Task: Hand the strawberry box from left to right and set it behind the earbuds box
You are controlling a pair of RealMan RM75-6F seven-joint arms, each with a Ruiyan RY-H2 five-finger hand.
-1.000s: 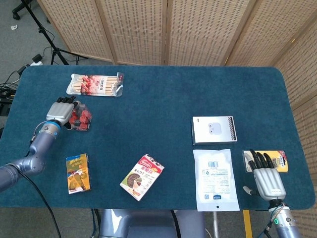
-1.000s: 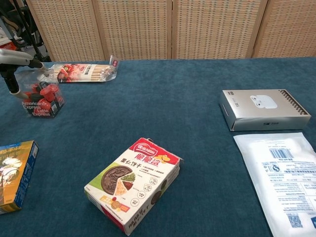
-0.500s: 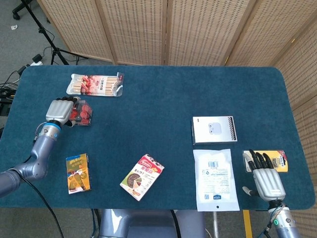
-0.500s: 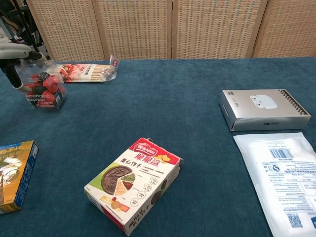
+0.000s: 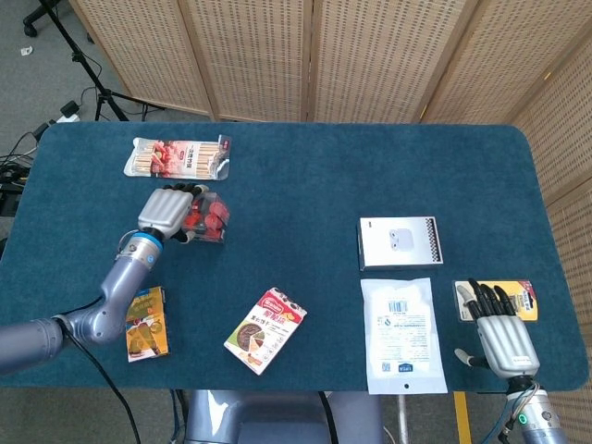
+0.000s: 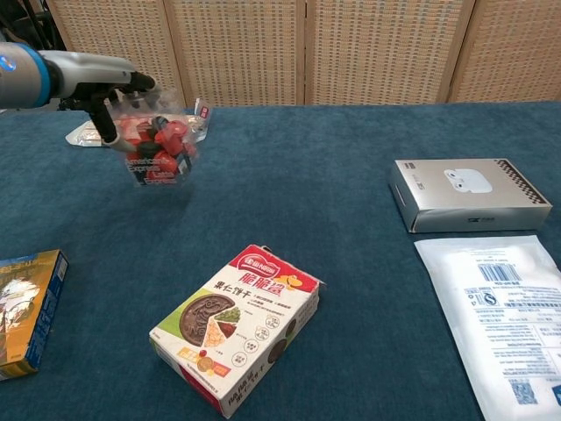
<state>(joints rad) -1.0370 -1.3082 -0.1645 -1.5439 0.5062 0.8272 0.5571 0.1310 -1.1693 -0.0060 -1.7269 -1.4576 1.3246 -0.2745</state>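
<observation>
My left hand [image 5: 168, 211] grips the clear strawberry box [image 5: 205, 218], full of red and black pieces, and carries it above the table left of centre. The chest view shows the same box [image 6: 156, 147] lifted off the cloth, with the left hand [image 6: 116, 98] gripping it from the left. The grey earbuds box [image 5: 400, 241] lies flat on the right half, also seen in the chest view as the earbuds box [image 6: 469, 193]. My right hand [image 5: 499, 331] rests open at the front right corner, fingers spread over a yellow packet [image 5: 511, 298].
A pack of bamboo skewers lies at the back left. A red-and-white snack carton [image 5: 265, 329] and a small orange box [image 5: 145, 321] sit near the front edge. A white pouch [image 5: 399, 334] lies in front of the earbuds box. A wicker screen stands behind the blue table [image 5: 305, 176].
My left hand has lifted the strawberry box and carried it to the right, away from the table's left edge. The right hand has hardly moved.
</observation>
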